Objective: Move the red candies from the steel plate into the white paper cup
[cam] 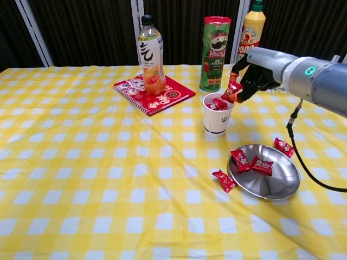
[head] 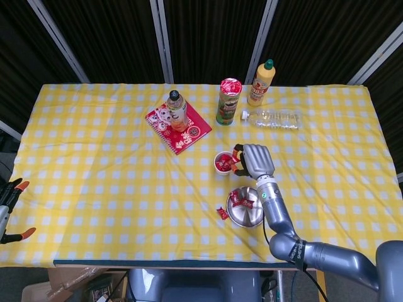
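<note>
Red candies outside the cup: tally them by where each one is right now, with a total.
Held by the right hand above the white paper cup: 1
In the steel plate: 2
On the plate's far rim: 0
On the tablecloth: 2
Total: 5

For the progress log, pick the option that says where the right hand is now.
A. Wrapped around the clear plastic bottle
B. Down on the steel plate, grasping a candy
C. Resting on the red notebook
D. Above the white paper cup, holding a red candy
D: the right hand pinches a red candy just above the rim of the white paper cup, well clear of the steel plate.
</note>
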`<state>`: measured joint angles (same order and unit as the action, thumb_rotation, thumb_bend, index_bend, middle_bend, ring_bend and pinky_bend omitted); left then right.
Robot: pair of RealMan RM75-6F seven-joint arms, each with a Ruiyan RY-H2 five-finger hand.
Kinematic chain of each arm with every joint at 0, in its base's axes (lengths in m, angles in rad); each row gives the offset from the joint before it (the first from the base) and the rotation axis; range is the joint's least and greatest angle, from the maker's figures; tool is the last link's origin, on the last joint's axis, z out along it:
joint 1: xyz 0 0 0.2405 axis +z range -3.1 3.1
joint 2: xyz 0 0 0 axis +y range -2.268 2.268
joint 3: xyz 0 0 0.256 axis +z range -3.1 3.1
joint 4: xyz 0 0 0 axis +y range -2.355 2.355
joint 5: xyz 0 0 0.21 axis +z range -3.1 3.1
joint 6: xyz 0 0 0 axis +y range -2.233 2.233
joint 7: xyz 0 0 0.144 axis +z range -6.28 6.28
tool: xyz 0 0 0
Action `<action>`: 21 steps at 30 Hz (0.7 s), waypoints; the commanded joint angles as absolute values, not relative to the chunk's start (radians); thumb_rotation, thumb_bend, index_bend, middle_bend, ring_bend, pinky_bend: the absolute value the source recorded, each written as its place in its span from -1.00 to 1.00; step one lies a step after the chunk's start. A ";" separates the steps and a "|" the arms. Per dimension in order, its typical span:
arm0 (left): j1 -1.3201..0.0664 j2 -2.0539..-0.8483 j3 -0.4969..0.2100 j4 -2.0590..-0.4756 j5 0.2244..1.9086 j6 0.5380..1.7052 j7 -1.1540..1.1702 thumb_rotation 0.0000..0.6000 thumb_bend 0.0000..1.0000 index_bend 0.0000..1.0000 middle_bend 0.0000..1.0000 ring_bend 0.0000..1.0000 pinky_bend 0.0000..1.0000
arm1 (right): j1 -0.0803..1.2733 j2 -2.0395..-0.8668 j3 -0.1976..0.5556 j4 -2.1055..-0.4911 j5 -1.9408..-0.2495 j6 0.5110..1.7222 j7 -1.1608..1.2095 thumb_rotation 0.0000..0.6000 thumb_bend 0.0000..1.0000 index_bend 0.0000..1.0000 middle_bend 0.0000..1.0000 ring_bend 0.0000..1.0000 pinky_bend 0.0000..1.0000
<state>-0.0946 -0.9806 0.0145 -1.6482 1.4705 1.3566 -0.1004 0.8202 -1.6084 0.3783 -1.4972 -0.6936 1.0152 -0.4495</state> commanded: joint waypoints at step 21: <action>-0.091 -0.979 0.016 -1.642 1.479 1.368 -0.121 1.00 -0.96 -1.00 -1.00 -1.00 -1.00 | 0.782 -1.563 0.319 -1.634 -0.754 1.125 -0.461 1.00 -0.30 -0.37 0.65 0.71 0.94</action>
<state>-0.0909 -0.9791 0.0160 -1.6427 1.4786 1.3679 -0.1203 0.8005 -1.5833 0.3329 -1.6056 -0.7450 1.1020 -0.4561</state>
